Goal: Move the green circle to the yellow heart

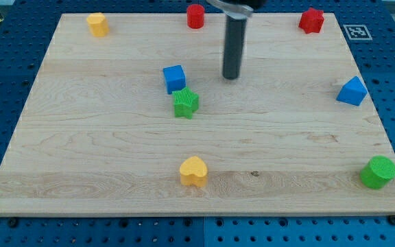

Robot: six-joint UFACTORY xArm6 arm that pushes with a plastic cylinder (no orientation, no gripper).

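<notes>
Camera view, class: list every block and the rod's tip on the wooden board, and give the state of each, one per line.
Green circle block: upright, view's bottom right, untouched.
Yellow heart block: flat, bottom centre, alone.
Green star block: touching the blue cube.
Blue cube block: upright, against the star.
Blue triangular block: right edge, alone.
Red cylinder block: top edge.
Red block: top right, shape unclear.
Yellow block: top left.
My tip: touching no block.

Open table [101, 151] lies between the green circle [378, 171], lower right of the frame, and the yellow heart [193, 171], lower centre; no block stands between them. The green star [185, 103] and blue cube [174, 78] crowd the centre, just left of the tip [231, 76].
</notes>
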